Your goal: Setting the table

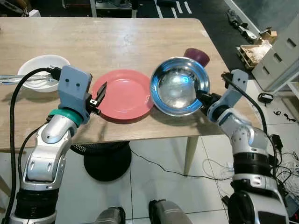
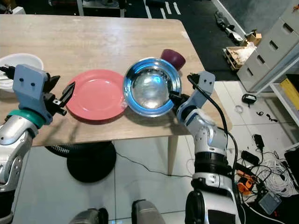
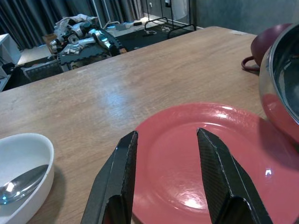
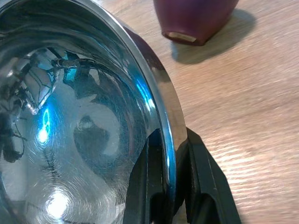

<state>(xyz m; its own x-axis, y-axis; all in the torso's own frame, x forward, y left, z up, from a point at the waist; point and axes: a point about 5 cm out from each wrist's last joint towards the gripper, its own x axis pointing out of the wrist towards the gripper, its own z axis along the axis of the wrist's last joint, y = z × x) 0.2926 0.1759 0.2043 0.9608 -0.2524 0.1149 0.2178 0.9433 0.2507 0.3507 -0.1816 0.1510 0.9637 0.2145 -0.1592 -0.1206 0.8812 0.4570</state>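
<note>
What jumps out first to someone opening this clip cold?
The shiny steel bowl near the wooden table's front edge, its rim pinched by the right gripper. Its other side overlaps the red plate, where the left gripper hovers open, while a maroon cup lies tipped behind the bowl.

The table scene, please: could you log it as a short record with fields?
table: wooden
red plate: near the front edge
steel bowl: its rim overlaps the plate's edge
right gripper: shut on the bowl's rim
left gripper: open, above the plate's edge
white bowl: far left, holds a spoon
purple cup: behind the steel bowl
</note>
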